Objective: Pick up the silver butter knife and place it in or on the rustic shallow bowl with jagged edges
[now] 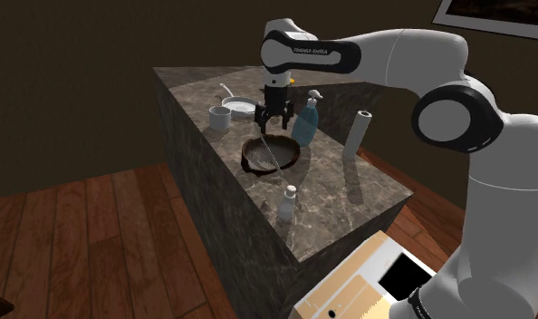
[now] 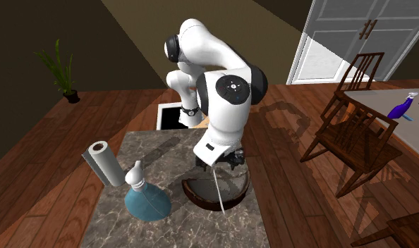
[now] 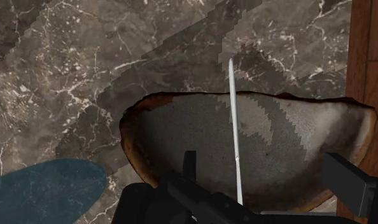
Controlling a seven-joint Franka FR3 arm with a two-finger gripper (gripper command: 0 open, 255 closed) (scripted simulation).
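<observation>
Wood floor (image 1: 95,236) fills the shoulder view's left, and a dark marbled counter (image 1: 367,195) runs from the middle toward the right. At the counter's far end stand a pale mug (image 1: 220,118) and, just behind it, a white dish (image 1: 242,106) with a handle.

Next comes the bowl (image 1: 251,156), brown-rimmed with a ragged edge, sitting mid-counter. The knife (image 1: 275,161) lies in it as a thin pale line. It slants from under the gripper (image 1: 273,127) across the near rim, and its end pokes out over the counter toward a small clear bottle (image 1: 287,203) near the counter's near edge.

The gripper hangs just above the bowl, pointing down. In the wrist view its fingers (image 3: 189,167) stand wide apart. The knife (image 3: 233,114) runs between them, touching neither, so it is not held. It lies across the grey inside of the bowl (image 3: 133,130) and past the rim.

To the right of the bowl a blue dispenser (image 1: 307,124) stands close beside it. A white roll (image 1: 357,134) stands upright farther right, and the stand (image 1: 367,285) sits at the lower right.
</observation>
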